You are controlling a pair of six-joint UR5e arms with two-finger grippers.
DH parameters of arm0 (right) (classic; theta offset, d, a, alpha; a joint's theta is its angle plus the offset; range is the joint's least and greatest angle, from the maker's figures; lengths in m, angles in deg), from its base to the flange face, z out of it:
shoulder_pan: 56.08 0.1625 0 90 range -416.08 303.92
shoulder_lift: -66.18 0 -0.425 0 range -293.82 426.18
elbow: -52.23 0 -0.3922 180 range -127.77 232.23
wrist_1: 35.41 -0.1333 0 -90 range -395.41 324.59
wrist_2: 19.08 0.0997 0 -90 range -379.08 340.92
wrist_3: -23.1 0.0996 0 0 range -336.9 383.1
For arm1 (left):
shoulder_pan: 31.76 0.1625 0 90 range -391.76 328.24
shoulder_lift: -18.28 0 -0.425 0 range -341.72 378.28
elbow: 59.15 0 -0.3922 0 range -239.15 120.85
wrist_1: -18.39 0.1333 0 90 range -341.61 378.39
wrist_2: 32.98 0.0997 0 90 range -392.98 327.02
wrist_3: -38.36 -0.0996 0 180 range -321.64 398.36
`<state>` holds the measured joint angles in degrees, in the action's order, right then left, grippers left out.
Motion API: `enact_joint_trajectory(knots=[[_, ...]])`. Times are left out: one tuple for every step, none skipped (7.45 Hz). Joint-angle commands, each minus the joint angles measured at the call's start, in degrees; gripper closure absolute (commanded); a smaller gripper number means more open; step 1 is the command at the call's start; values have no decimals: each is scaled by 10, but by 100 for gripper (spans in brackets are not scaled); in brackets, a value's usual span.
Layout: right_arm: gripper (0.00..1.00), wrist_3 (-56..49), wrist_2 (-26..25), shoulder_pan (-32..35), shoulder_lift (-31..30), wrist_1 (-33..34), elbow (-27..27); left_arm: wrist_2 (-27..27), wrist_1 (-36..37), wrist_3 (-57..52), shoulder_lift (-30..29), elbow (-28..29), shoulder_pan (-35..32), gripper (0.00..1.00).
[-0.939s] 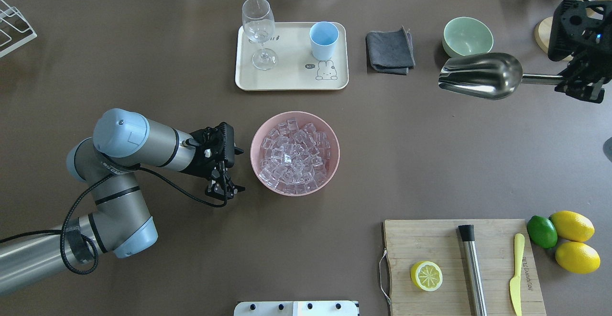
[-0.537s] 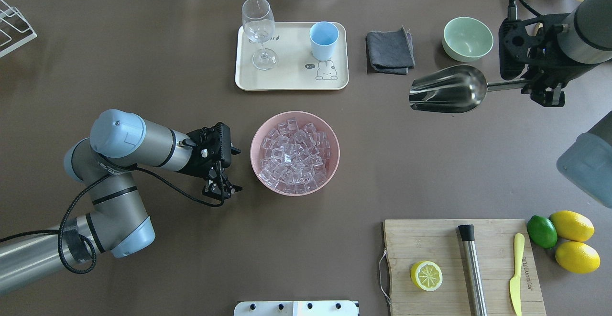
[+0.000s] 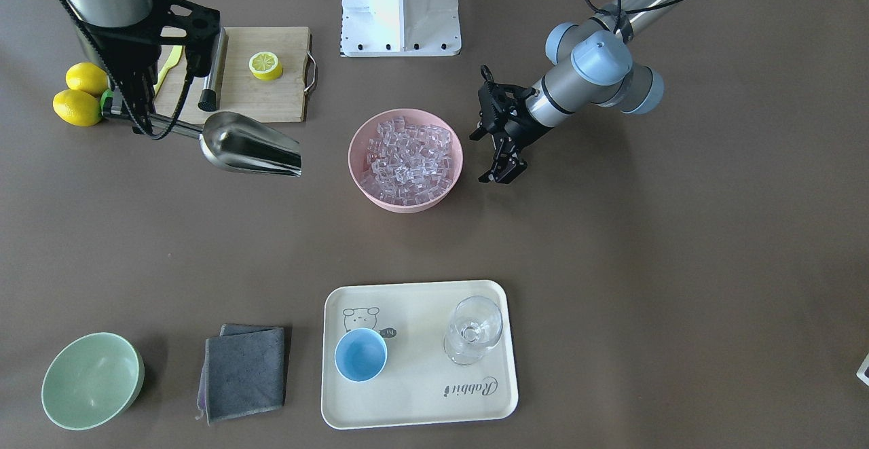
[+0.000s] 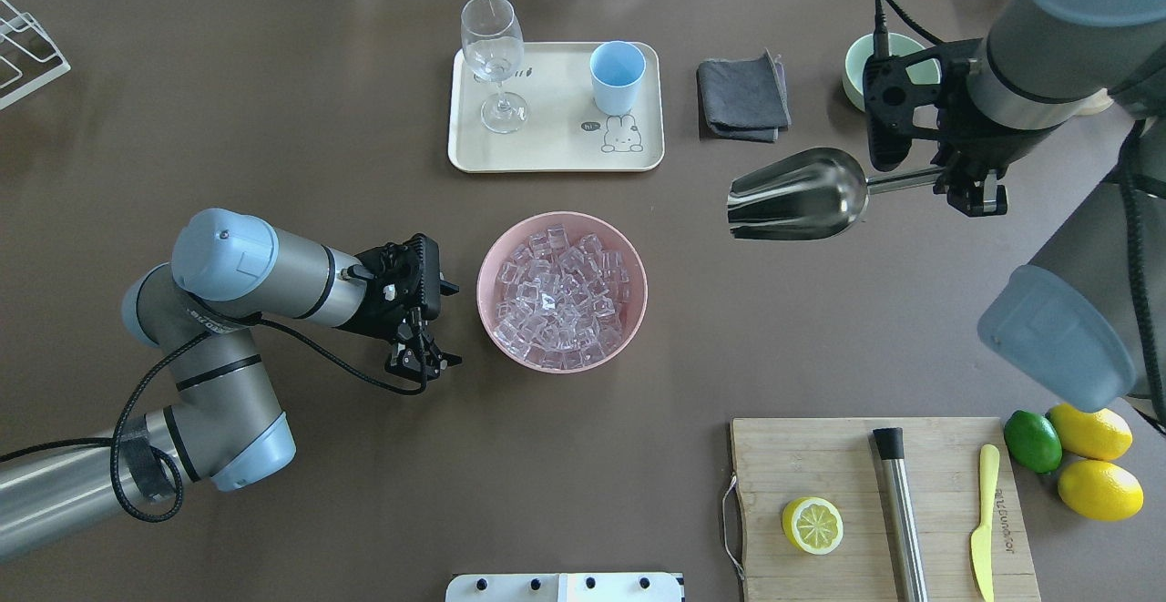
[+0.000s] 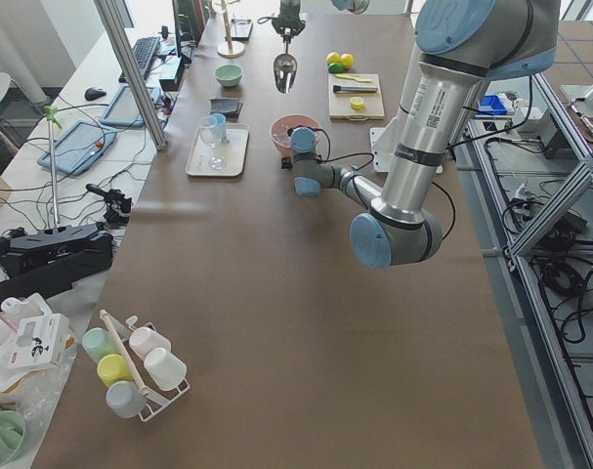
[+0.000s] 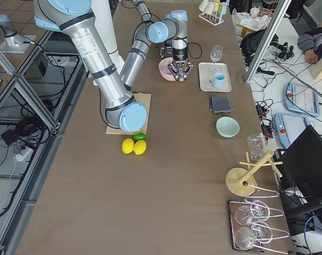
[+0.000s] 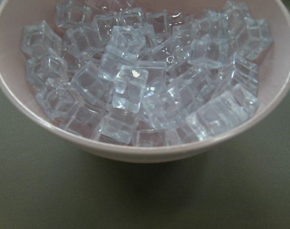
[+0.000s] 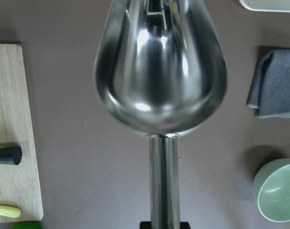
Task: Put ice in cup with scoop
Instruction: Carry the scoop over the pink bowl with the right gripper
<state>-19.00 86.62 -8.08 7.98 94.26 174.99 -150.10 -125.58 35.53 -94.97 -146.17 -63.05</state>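
Note:
The ice (image 4: 562, 292) (image 7: 145, 81) fills a pink bowl (image 4: 638, 260) (image 3: 360, 184) at mid-table. The light-blue cup (image 4: 617, 76) (image 3: 360, 354) stands upright and empty on a cream tray (image 4: 556, 151). My right gripper (image 4: 967, 185) (image 3: 133, 119) is shut on the handle of the silver scoop (image 4: 797, 194) (image 3: 248, 143) (image 8: 161, 71). The scoop hangs above the table to the right of the bowl, empty, its mouth towards the bowl. My left gripper (image 4: 423, 365) (image 3: 501, 173) is open and holds nothing, just left of the bowl.
A stemmed glass (image 4: 494, 60) shares the tray. Behind the scoop lie a grey cloth (image 4: 743, 96) and a pale green bowl (image 4: 856, 69). Near right: a cutting board (image 4: 820, 465) with a lemon half, a steel cylinder and a yellow knife, and beside it lemons (image 4: 1093, 461) and a lime.
My right arm has carried the scoop leftward and nearer, towards the pink bowl. The left arm has barely shifted.

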Motion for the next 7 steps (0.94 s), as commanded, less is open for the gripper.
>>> enact_joint_trajectory(knots=[[100, 15, -12, -49, 114, 77, -64, 0, 0, 3, 0, 0, -1, 1], [100, 17, -21, -67, 148, 101, -98, 0, 1, 3, 0, 0, 0, 1], [100, 17, -28, -80, 177, 134, -116, 0, 0, 3, -1, 0, 0, 1], [100, 18, -34, -90, 191, 148, -138, 0, 1, 3, -1, 0, 1, 1], [100, 18, -37, -96, 201, 151, -154, -1, -1, 0, 0, 0, 1, 1], [100, 18, -44, -107, 227, 170, -191, -1, 0, 0, 0, 0, 0, 1], [100, 20, -54, -118, 242, 189, -199, 0, 0, 1, 0, 0, 1, 1]])
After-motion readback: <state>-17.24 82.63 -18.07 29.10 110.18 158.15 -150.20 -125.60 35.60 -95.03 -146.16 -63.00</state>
